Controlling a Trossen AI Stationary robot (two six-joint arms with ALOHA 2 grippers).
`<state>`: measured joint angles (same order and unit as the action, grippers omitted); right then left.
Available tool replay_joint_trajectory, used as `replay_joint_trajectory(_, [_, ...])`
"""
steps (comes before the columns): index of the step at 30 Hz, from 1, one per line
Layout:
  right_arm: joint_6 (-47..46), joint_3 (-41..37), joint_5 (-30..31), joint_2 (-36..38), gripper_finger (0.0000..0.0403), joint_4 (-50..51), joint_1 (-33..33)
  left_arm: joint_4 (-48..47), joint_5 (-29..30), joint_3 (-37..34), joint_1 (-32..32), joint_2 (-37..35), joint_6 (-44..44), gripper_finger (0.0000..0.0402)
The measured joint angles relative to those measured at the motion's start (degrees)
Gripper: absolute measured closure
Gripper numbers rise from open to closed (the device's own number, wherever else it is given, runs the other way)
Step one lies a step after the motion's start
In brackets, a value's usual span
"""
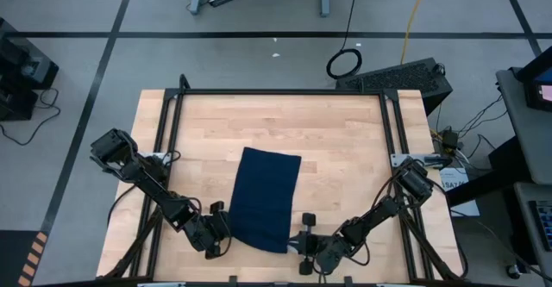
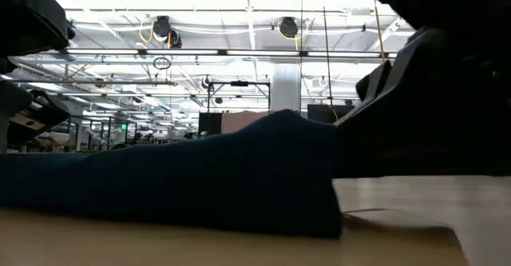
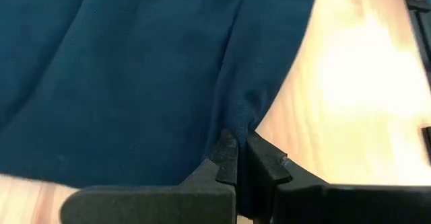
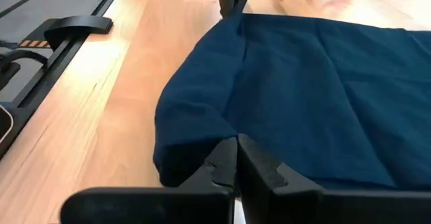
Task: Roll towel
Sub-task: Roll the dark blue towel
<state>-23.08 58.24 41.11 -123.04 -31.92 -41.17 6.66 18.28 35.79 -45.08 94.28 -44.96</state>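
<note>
We see the left pincer (image 1: 220,233) clamped on the near left corner of the towel (image 1: 266,196), which lies flat in the middle of the table (image 1: 345,149). The right pincer (image 1: 297,242) is pinched shut on the near right corner. No roll has formed; we judge all the rolling remains. The white tag is hidden, and the low view is partly blocked by dark cloth.

A light wooden table (image 1: 345,149) with a black metal frame (image 1: 280,92) stands on a grey floor (image 1: 259,59) marked with dark lines. Beyond its far edge lie a coiled black cable (image 1: 344,63) and a black box (image 1: 397,76).
</note>
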Motion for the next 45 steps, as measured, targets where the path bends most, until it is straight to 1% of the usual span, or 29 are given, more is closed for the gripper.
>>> replay_joint_trajectory(5, [-0.15,0.0,-6.0,0.0,0.0399,0.29,1.38,0.59,0.02,0.0,-0.02,0.02,0.06,0.0392])
replay_joint_trajectory(7, [-0.22,0.0,-6.31,0.0,0.0397,0.82,1.44,0.62,0.01,0.0,-0.04,0.23,-1.25,0.0392])
replay_joint_trajectory(11, [-0.15,0.0,-2.55,1.59,0.0379,4.19,0.52,0.54,-0.13,0.0,-0.04,0.39,-4.43,0.0392])
replay_joint_trajectory(17, [1.55,0.0,1.3,6.54,0.0326,13.28,-1.99,0.88,-1.4,0.0,-0.04,0.42,-7.77,0.0392])
replay_joint_trajectory(21, [1.15,0.0,4.63,7.26,0.0291,14.06,-5.03,0.69,-1.7,0.0,-0.04,0.42,-10.11,0.0392])
replay_joint_trajectory(24, [-1.89,0.0,8.51,6.53,0.0271,13.37,-7.42,0.82,-1.75,0.0,-0.04,0.42,-10.28,0.0392])
replay_joint_trajectory(26, [-2.25,0.0,10.0,5.41,0.026,10.99,-8.47,1.2,-1.77,0.0,-0.04,0.42,-10.28,0.0392])
replay_joint_trajectory(28, [0.81,0.0,10.2,3.77,0.0251,4.61,-8.84,1.73,-1.75,0.0,0.0,0.42,-10.28,0.0392])
replay_joint_trajectory(31, [9.9,0.07,10.18,-0.01,0.0245,-7.92,-8.47,1.79,-1.75,0.0,0.27,0.44,-10.64,0.0392])
replay_joint_trajectory(33, [16.07,0.06,10.16,-2.71,0.0242,-14.25,-8.0,1.79,-1.74,0.0,0.33,0.44,-11.34,0.0392])
replay_joint_trajectory(36, [21.01,0.04,10.03,-6.05,0.0237,-21.8,-7.19,1.8,-1.73,0.0,0.33,0.46,-12.67,0.0392])
replay_joint_trajectory(39, [23.81,0.02,8.67,-9.31,0.0232,-28.04,-6.23,1.8,-1.73,0.0,0.33,0.46,-14.5,0.0392])
replay_joint_trajectory(42, [28.5,0.75,8.13,-11.37,0.0225,-34.2,-5.85,1.77,-1.7,0.0,0.33,0.46,-15.94,0.0392])
replay_joint_trajectory(45, [31.57,1.6,8.04,-12.03,0.0214,-35.5,-5.77,1.84,-1.7,0.0,0.33,0.46,-16.28,0.0392])
